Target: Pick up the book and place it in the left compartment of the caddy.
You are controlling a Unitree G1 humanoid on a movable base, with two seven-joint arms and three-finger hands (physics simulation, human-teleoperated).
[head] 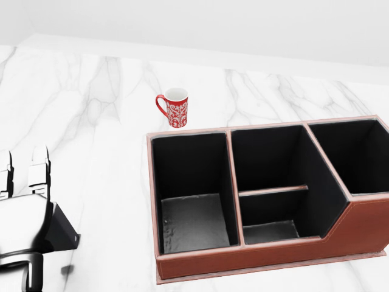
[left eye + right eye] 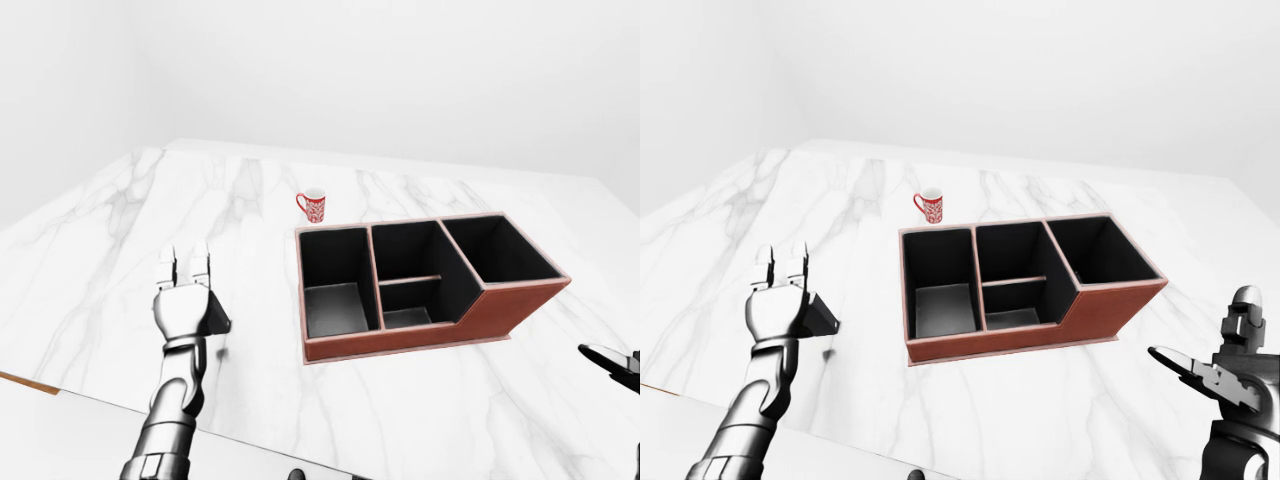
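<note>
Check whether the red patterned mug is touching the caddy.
Apart. In the left-eye view, a strip of bare marble shows between the mug and the caddy rim's top-left corner.

Caddy's (image 1: 255,255) right end cut by head view edge; left robot hand (image 2: 182,300) partly hides the book beside it.

- Caddy (image 1: 255,258) sits at the view's right, its left compartment empty.
- Mug (image 1: 174,107) stands just above it.
- Left hand (image 1: 24,213) at lower left, 2 fingers (image 1: 40,167) extended.
</note>
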